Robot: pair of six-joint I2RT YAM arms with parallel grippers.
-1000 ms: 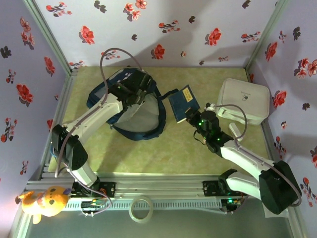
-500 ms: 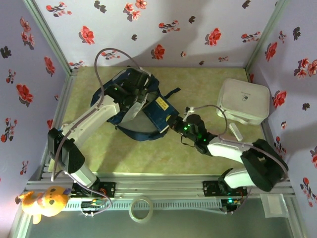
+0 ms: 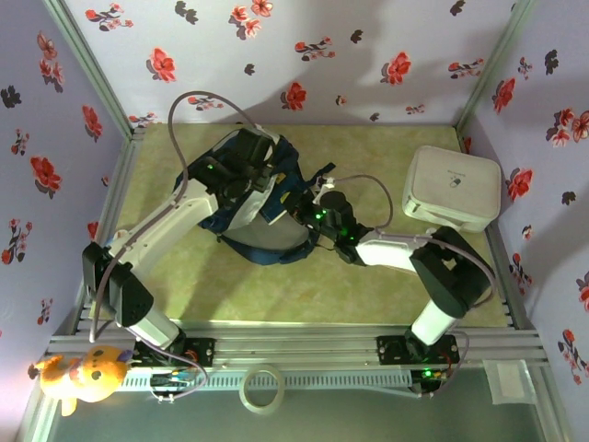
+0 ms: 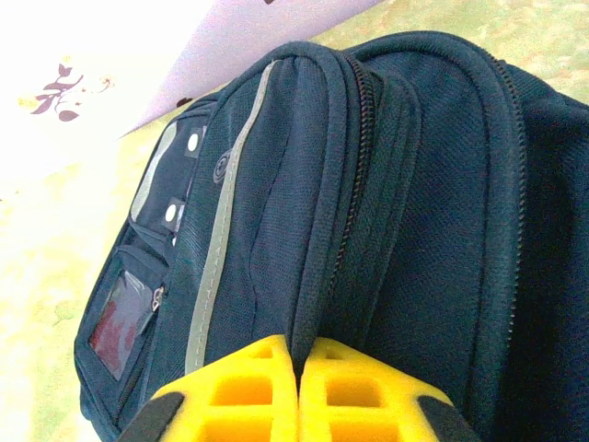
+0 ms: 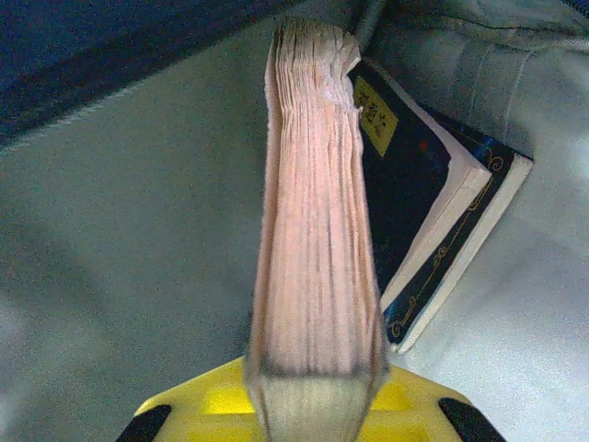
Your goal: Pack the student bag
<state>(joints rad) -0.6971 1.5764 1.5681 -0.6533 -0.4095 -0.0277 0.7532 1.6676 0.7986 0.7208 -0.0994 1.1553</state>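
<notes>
Top external view: the student bag (image 3: 281, 241) lies on the green table (image 3: 386, 295), in the far left part, close to the middle. It is big and dark blue. The left gripper (image 3: 251, 180) is on the far side of the bag, at its top edge. The right gripper (image 3: 304, 212) reaches in from the right, and its tip is at the mouth of the bag. A white box (image 3: 453, 187) with round corners sits well apart from the bag, at the far right of the table. A yellow plush toy (image 3: 83, 373) sits at the near left corner. A roll of tape (image 3: 260, 387) lies at the near edge.

Left wrist view: the left gripper (image 4: 297, 373) has yellow fingers (image 4: 239, 401). The jaws are pressed tight together on a fold of the student bag (image 4: 386, 212), right beside a zipper. A grey stripe runs along the blue cloth, and a small clear pocket is on the left.

Right wrist view: the right gripper (image 5: 313, 396) is clamped on a book (image 5: 313, 249), and the pale page edges face the camera. The book stands on its edge inside the student bag (image 5: 120, 267), over the grey lining. A dark blue book (image 5: 419, 198) with a yellow label lies flat in the bag, just beside the held book on the right.
</notes>
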